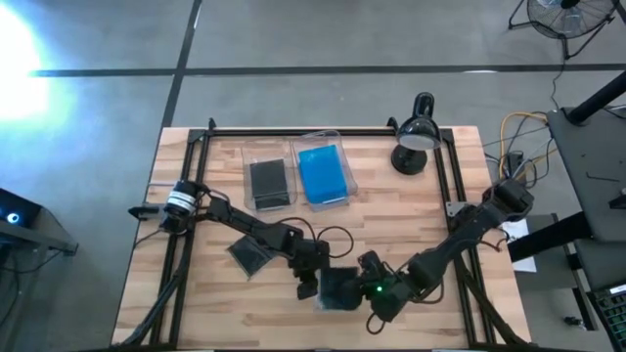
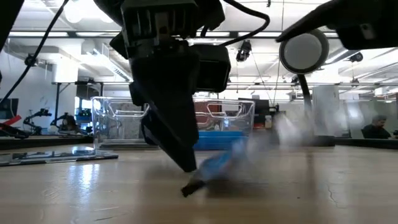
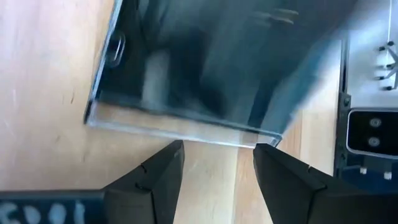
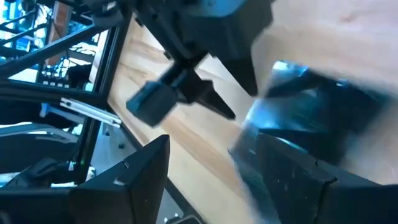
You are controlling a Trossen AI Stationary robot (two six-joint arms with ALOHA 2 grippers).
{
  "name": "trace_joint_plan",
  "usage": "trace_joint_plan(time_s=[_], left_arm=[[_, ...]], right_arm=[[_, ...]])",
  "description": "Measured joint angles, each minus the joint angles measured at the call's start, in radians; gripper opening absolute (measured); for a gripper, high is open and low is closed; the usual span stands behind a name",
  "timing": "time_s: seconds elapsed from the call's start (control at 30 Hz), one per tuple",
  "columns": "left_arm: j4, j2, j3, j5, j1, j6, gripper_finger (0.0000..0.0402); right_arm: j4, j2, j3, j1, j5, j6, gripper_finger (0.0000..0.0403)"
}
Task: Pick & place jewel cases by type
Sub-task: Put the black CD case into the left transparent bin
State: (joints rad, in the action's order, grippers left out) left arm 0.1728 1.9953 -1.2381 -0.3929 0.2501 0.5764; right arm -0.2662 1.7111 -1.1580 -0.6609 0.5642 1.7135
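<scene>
A smoky dark jewel case [image 1: 337,287] lies near the table's near edge, between both grippers. In the low view it [image 2: 221,163] shows as a blurred, slanted streak, one edge on the wood. My left gripper [image 1: 309,284] is open and points down; its fingertips [image 3: 217,152] stand just short of the case's clear edge [image 3: 186,130]. My right gripper [image 1: 370,289] is open on the case's other side [image 4: 311,112]. A second dark case [image 1: 249,254] rests flat on the table to the left. My left gripper stands a small gap short of the case's edge; I cannot tell whether it touches. My right gripper has one finger [image 4: 292,177] over the case's blurred edge [image 4: 255,143]. Whether that finger bears on the case, I cannot tell.
Two clear trays stand toward the far edge. One [image 1: 268,182] holds dark cases and the other [image 1: 324,174] holds blue ones. A black desk lamp [image 1: 415,137] sits at the far right. Black frame rails run along the table's left and right sides.
</scene>
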Motion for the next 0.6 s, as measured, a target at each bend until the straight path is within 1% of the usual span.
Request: trace_joint_plan(time_s=[0.2, 0.27, 0.33, 0.4, 0.47, 0.53, 0.6], left_arm=[[-0.013, 0.0, 0.0, 0.006, 0.0, 0.013, 0.0179], [-0.012, 0.0, 0.0, 0.006, 0.002, 0.02, 0.0179], [-0.011, 0.0, 0.0, 0.005, 0.004, 0.029, 0.0179], [-0.01, 0.0, 0.0, 0.005, 0.01, 0.05, 0.0179], [-0.016, 0.0, 0.0, 0.001, 0.021, 0.103, 0.0179], [-0.037, 0.0, 0.001, 0.0, 0.042, 0.159, 0.0179], [-0.078, 0.0, 0.001, 0.0, 0.072, 0.191, 0.0179]], right_arm=[[0.017, 0.01, -0.013, 0.022, -0.016, -0.009, 0.0233], [-0.004, 0.01, -0.011, 0.022, -0.035, -0.003, 0.0232], [-0.081, 0.005, -0.011, 0.013, -0.075, 0.048, 0.023], [-0.212, 0.003, -0.013, -0.003, -0.139, 0.128, 0.023], [-0.333, 0.003, -0.007, -0.026, -0.213, 0.208, 0.0231], [-0.368, 0.003, 0.01, -0.048, -0.268, 0.27, 0.023], [-0.358, 0.003, 0.023, -0.076, -0.279, 0.303, 0.0231]])
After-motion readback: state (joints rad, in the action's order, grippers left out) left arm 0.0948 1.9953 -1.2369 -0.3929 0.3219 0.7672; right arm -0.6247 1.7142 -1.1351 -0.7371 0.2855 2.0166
